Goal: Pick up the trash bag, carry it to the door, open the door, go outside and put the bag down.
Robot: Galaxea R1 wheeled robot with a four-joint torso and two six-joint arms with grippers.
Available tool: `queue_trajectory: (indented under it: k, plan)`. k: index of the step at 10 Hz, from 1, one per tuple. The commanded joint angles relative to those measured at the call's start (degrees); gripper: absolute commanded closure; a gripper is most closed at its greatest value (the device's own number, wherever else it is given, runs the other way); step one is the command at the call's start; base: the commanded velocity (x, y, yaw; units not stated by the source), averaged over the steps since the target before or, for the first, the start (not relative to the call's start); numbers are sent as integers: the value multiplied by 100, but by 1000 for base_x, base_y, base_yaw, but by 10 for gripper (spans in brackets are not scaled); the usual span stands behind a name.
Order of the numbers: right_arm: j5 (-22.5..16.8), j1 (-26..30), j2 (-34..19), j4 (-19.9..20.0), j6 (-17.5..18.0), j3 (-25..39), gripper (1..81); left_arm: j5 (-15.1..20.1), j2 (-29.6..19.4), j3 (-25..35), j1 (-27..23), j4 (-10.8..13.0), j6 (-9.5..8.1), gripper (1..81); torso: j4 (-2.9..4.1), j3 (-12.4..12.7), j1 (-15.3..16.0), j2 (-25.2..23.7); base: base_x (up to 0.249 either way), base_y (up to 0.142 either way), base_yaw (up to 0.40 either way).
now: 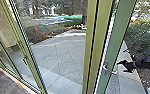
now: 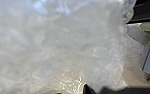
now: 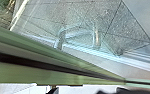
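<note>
Green metal-framed glass doors (image 1: 91,47) stand before grey slab paving (image 1: 63,55), with leafy shrubs at right. Our black right gripper (image 1: 121,67) gapes empty beside a curved metal handle (image 1: 110,69); crumpled translucent plastic, our trash bag (image 2: 61,42), is at our left gripper (image 2: 73,90), state unclear.

Using the head view as a clock face, the ground outside is a terrace of flat, grey square slabs with thin dark joints (image 1: 63,53), reaching from the centre towards twelve o'clock, where it is sunlit. A band of smoother, paler grey slabs (image 1: 49,78) edges it at seven. At eight is a dark brownish-grey indoor floor (image 1: 2,80), with a long, pale, narrow sill (image 1: 19,81) along its edge.
</note>
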Motion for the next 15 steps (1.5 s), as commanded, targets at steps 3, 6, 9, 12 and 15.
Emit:
queue_trajectory:
  k: [3, 6, 9, 12, 15]
  plan:
    - [-1299, 1345, -214, -1125, -2238, -882, 10, 479, 31, 73, -12, 14, 18, 811, 0, 0, 0, 0, 0, 0, 0]
    - [-1896, 1468, -223, -1802, -3774, -1269, 10, 479, 58, 73, -12, 14, 18, 811, 0, 0, 2, 0, 0, 0, 0]
    - [-2028, 1459, -276, -1970, -5619, -1856, 10, 479, 84, 73, -13, 5, 18, 811, 2, 0, 4, 0, 0, 0, 0]
    - [-2152, 1371, -495, -2119, -6811, -2395, 10, 479, 84, 73, -13, -38, 18, 811, 4, 0, 4, 2, 0, 0, 0]
    - [-1880, 1151, -706, -2304, -7522, -3045, 10, 488, 93, 73, -4, -38, 18, 811, 6, 0, 6, 2, 0, 0, 0]
